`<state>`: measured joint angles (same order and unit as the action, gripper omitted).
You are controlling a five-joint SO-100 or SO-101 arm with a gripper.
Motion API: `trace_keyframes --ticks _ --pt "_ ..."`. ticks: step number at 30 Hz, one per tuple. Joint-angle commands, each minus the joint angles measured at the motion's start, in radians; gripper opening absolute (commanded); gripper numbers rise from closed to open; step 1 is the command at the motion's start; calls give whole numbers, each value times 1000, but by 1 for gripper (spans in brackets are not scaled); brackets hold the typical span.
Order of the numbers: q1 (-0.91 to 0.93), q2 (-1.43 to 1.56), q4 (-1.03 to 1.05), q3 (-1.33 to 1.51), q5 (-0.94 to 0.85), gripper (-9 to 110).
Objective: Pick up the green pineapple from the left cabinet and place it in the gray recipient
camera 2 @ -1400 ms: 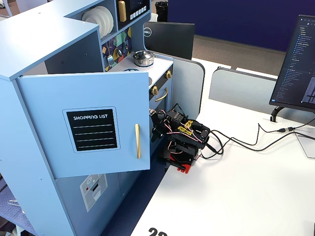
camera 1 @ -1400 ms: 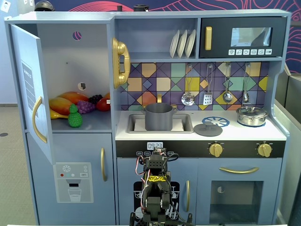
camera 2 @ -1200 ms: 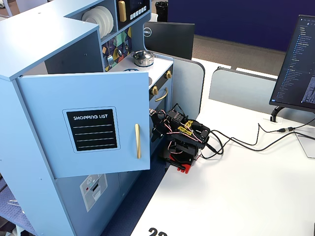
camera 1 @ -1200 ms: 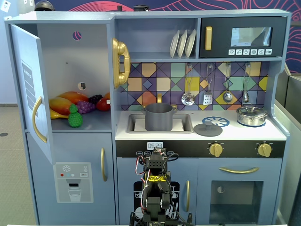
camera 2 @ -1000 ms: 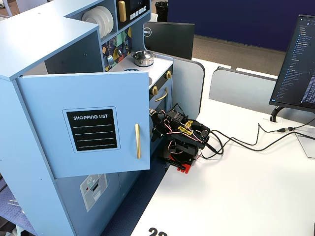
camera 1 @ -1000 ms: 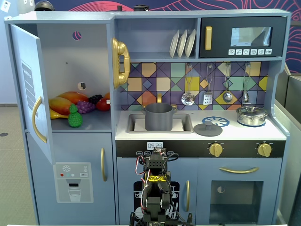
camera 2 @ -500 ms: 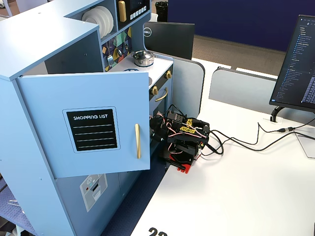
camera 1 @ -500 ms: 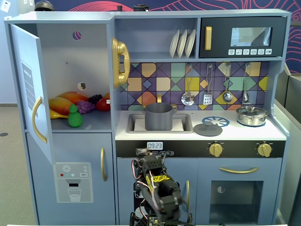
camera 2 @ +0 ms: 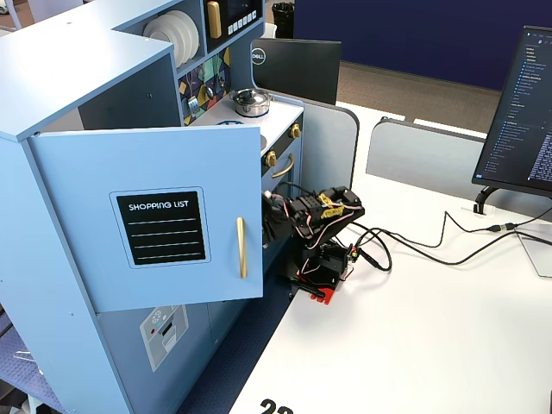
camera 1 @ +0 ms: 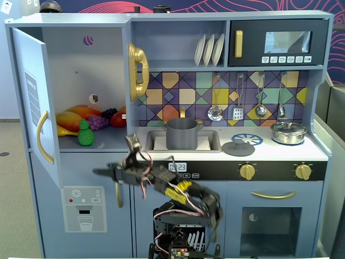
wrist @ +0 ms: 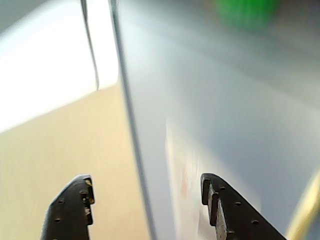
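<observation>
Small bright green plastic toy pineapple (camera 1: 85, 134): stands on the shelf of the tall light blue-gray left cabinet (camera 1: 81, 65), at the front of a heap of toy fruit, namely an orange-yellow mango (camera 1: 75, 116), a purple grape bunch (camera 1: 98, 122) and a red piece behind. In the wrist view it is only a blurred green patch (wrist: 245, 11) at the top edge.

Cabinet door (camera 2: 147, 216): swung wide open, curved gold handle, a black "SHOPPING LIST" panel on its outer face.

Matte gray cylindrical toy pot (camera 1: 181, 133): sits in the sink recess, well to the right of the pineapple. A shiny silver lidded pot (camera 1: 289, 132) stands farther right on the counter.

Black gripper (camera 1: 102, 172): open and empty, fingers apart in the wrist view (wrist: 147, 200); it hangs below the shelf in front of the cabinet's lower panel, apart from the fruit.

Arm base (camera 2: 323, 267): mounted on the white desk (camera 2: 431, 345) beside the kitchen.
</observation>
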<state>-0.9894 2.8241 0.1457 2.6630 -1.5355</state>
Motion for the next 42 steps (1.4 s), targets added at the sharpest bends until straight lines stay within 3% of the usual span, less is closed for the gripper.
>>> trace_keyframes --ticks 1,16,32,40,42 --pt "64 -225 -143 -247 -20 22" --pt "166 -632 -460 -477 -81 35" --pt "199 -942 -477 -738 -35 39" --pt "199 -1109 -445 -916 -63 37" --pt "192 -1155 -426 -980 -78 32"
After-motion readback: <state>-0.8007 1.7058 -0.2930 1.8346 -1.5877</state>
